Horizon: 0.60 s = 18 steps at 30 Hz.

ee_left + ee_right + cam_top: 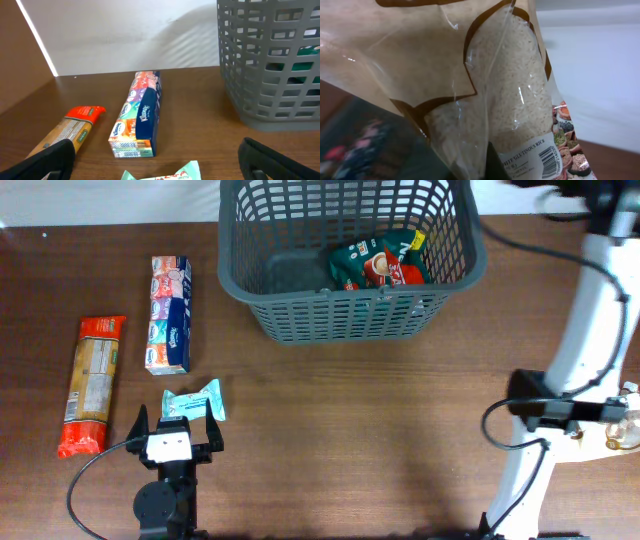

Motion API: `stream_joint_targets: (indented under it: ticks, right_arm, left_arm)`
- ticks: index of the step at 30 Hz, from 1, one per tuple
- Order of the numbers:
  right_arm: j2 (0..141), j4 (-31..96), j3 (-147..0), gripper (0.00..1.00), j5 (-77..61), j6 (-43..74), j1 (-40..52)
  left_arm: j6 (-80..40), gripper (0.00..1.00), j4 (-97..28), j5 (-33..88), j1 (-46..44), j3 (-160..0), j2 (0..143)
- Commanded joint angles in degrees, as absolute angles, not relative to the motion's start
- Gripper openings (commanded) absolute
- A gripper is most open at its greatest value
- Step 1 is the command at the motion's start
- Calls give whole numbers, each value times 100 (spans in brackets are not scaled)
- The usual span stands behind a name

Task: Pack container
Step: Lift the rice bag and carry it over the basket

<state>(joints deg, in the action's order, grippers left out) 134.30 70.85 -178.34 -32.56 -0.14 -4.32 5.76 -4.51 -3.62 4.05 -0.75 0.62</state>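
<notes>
grey plastic container [300, 315]; glossy clear rice bag [485, 90].

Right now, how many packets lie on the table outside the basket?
4: a pasta packet at far left, a tissue pack right of it, a teal packet by the left gripper, and another packet at far right.
</notes>
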Motion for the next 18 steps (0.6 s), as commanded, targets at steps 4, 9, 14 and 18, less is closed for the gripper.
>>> stream_joint_targets:
  ticks: [4, 9, 14, 18]
  right_arm:
    - [13150, 7013, -17976, 4, -3658, -5, 489]
    - [13157, 7439, -17742, 4, -2926, -209, 987]
    - [13161, 7603, -17006, 4, -1726, -469, 1247]
    - [13161, 7354, -15996, 4, -816, -377, 1291]
  left_arm:
    - [526, 99, -460, -322, 419, -54, 30]
    - [526, 99, -460, -320, 419, -54, 30]
    - [526, 99, -460, -320, 419, -54, 30]
    - [526, 99, -460, -320, 419, -54, 30]
